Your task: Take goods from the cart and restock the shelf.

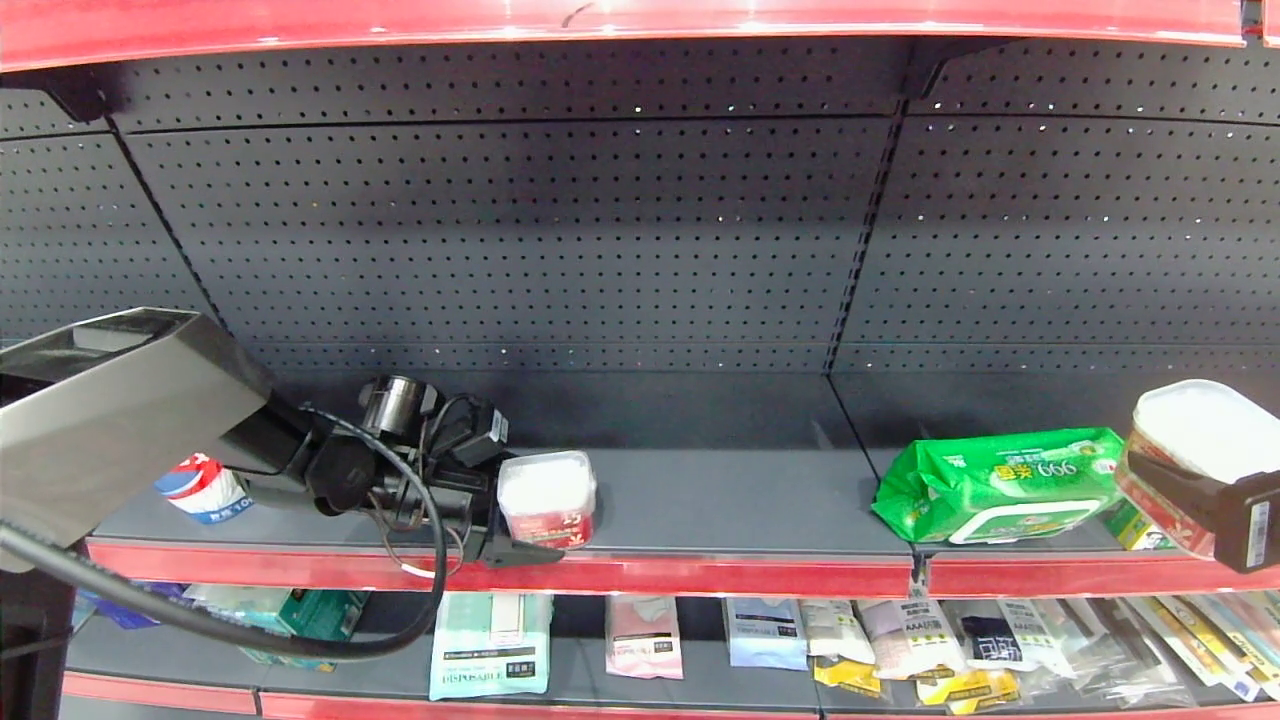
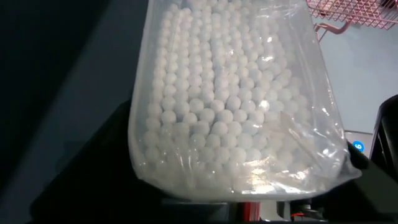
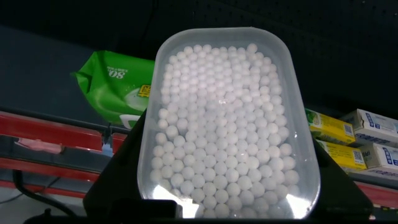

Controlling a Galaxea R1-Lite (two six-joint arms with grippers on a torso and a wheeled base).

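The left fingers (image 1: 520, 552) are opening around a clear tub (image 1: 547, 497) of white swabs at the red front edge of the shelf (image 1: 720, 500). I can't tell whether it rests on the board. Far to the right, the right fingers (image 1: 1200, 505) grip a second tub (image 1: 1200, 425), tilted, just beside a green pack (image 1: 1000, 480) lying on the shelf.

place: shop | evidence: red-edged pegboard shelf (image 1: 700, 500), packaged goods (image 1: 643, 635) on lower tier, pink cart (image 2: 354, 7)
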